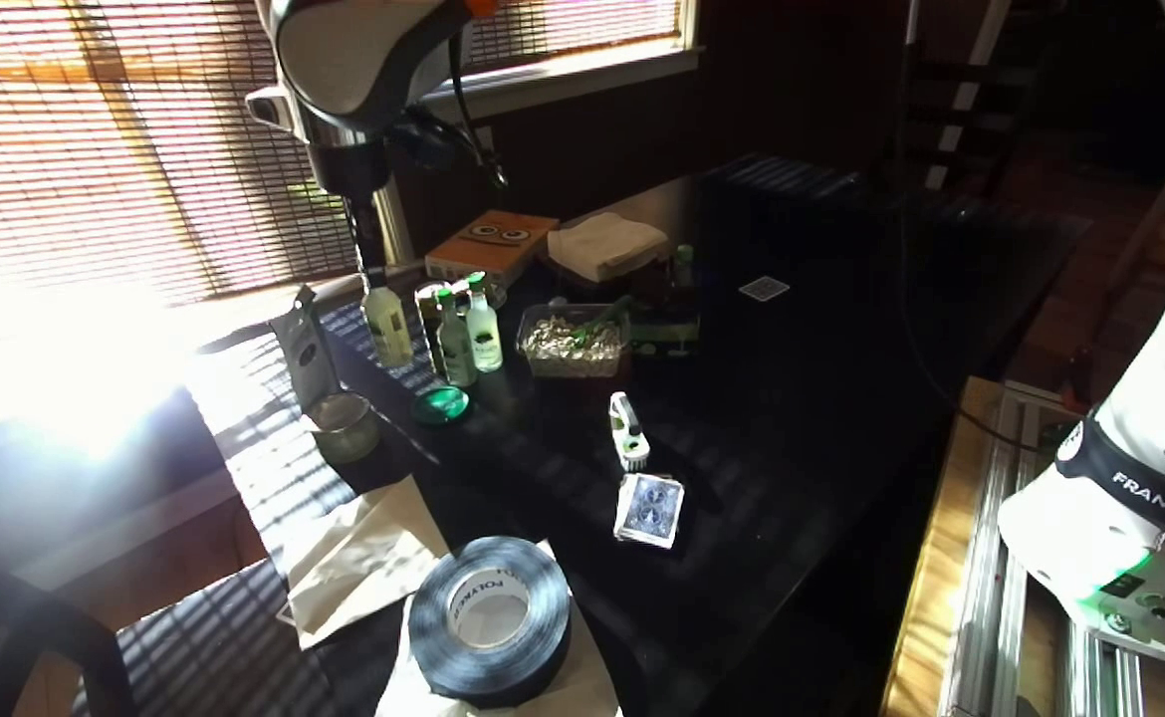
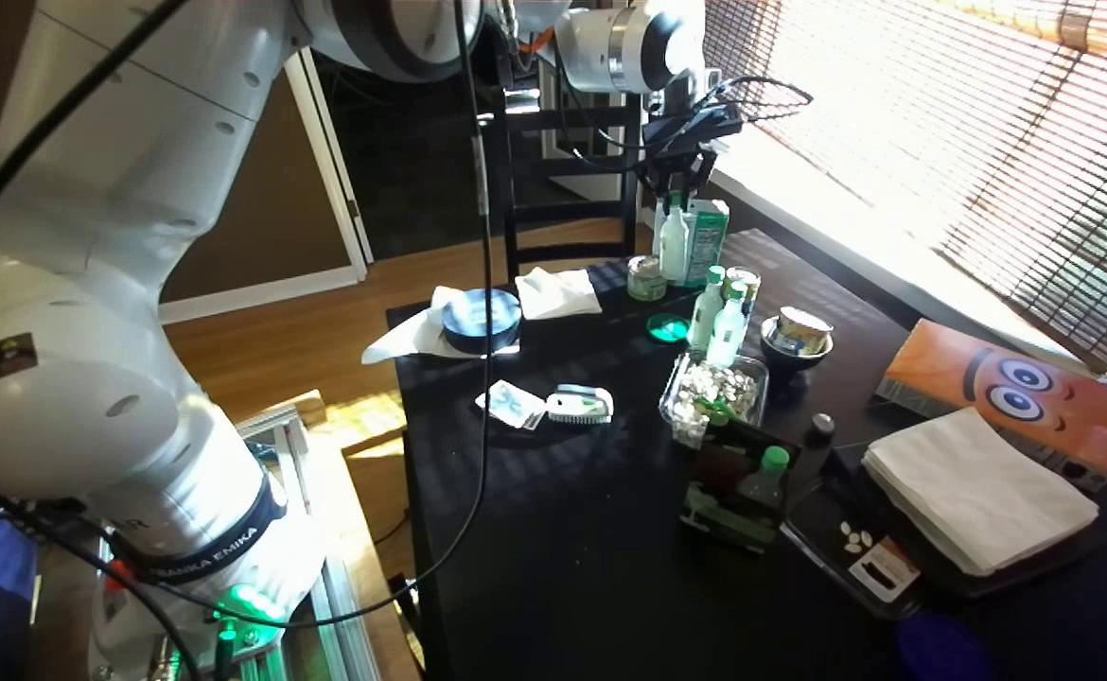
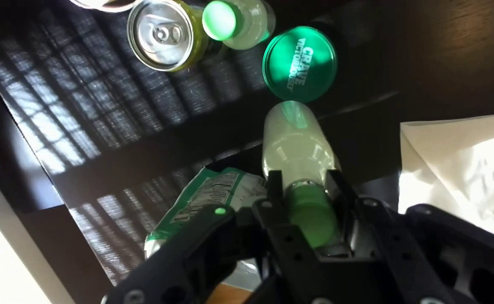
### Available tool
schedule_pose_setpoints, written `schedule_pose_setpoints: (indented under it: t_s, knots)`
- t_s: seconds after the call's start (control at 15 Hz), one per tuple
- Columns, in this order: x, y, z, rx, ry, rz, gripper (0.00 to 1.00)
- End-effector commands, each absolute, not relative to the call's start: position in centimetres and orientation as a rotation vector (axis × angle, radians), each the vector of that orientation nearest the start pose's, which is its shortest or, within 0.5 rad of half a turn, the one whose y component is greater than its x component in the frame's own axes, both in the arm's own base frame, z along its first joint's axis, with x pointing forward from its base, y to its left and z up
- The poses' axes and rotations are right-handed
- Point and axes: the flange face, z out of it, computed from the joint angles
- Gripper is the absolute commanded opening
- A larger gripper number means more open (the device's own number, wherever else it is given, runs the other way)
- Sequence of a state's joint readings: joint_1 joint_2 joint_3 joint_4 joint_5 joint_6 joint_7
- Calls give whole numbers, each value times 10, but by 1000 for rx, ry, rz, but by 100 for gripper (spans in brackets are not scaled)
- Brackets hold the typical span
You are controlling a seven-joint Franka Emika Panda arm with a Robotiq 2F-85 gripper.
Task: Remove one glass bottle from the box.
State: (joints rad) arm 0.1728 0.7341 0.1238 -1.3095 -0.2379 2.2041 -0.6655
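Sunlit slatted blind (image 1: pixel 75 189) in the background, striped light on a smooth black table (image 1: pixel 772 418). Gripper (image 3: pixel 305 183) pinches a bottle (image 3: pixel 299 145) by the neck, one finger against each side, green cap (image 3: pixel 312 219) between the fingers. Bottle is slim, pale see-through glass, rounded shoulders, roughly upright, well apart from the carton (image 2: pixel 726 522); cannot tell whether its base touches the table. Just beside: crinkled green-and-white pouch (image 3: pixel 213 196), squat round tin (image 2: pixel 646 279). Near its base, flat glossy green lid (image 3: pixel 299 63), circular, white lettering. Clear bottle (image 1: pixel 484 334) and greener bottle (image 1: pixel 456 347), same slim glass shape, stand side by side next to a metal can (image 3: pixel 161 36) with pull tab. Carton is dark, straight-sided, another green-capped bottle (image 2: pixel 764 484) standing in it. Right by it, see-through tub (image 2: pixel 669 392) of crumpled shiny foil (image 2: pixel 714 388). Orange box (image 2: pixel 1017 392): flat panels, printed eyes; square stack of white napkins (image 2: pixel 981 492) near it. Lone card (image 1: pixel 765 289) flat on the table. Also brush (image 1: pixel 628 433), stiff bristles, near glossy cards (image 1: pixel 650 510); thick ring-shaped tape roll (image 1: pixel 488 675) on creased paper (image 1: pixel 590 657); matte off-white sheet (image 1: pixel 363 563) between tin and tape roll
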Motion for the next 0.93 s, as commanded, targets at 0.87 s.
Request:
schedule_pose_setpoints:
  t_s: [0.87]
  knots:
    - [804, 156, 254, -2951, -1531, -236, 7]
